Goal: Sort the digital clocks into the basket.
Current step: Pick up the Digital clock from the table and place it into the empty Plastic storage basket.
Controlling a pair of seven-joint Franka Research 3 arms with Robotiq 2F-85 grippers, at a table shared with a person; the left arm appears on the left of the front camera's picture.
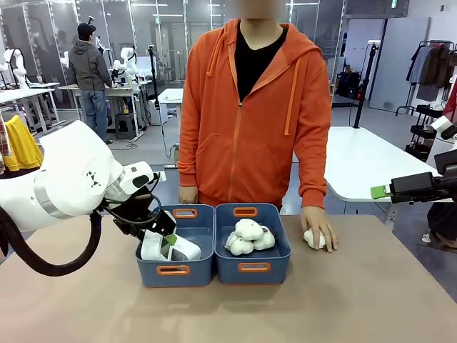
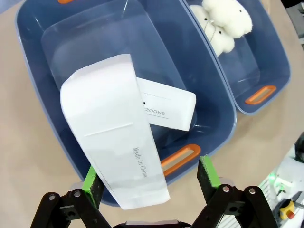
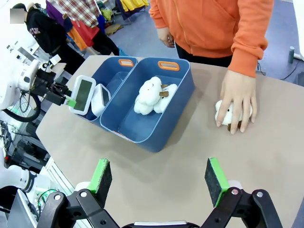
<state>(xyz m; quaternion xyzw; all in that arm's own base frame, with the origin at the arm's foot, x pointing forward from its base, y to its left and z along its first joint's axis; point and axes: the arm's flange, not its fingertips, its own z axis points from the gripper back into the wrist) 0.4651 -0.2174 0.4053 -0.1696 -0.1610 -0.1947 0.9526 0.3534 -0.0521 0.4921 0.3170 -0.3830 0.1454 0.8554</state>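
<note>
Across the front view, left gripper (image 1: 161,243) sat over the left basket (image 1: 176,270), both digital clocks (image 1: 171,248) inside. Left wrist: jaws apart, straddling one leaning clock (image 2: 111,142). Right wrist: right gripper (image 3: 159,179) spread wide, holding nothing, above bare table (image 3: 190,152).

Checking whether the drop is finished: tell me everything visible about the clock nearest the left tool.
The nearest digital clock is a white, rounded plastic block with a grey-green screen, seen in the right wrist view. Its back reads "Made in China". It stands tilted in the left basket, leaning over the near rim and resting against the second clock. The left tool is open, its green pads either side of the clock's lower end; contact cannot be told.
</note>
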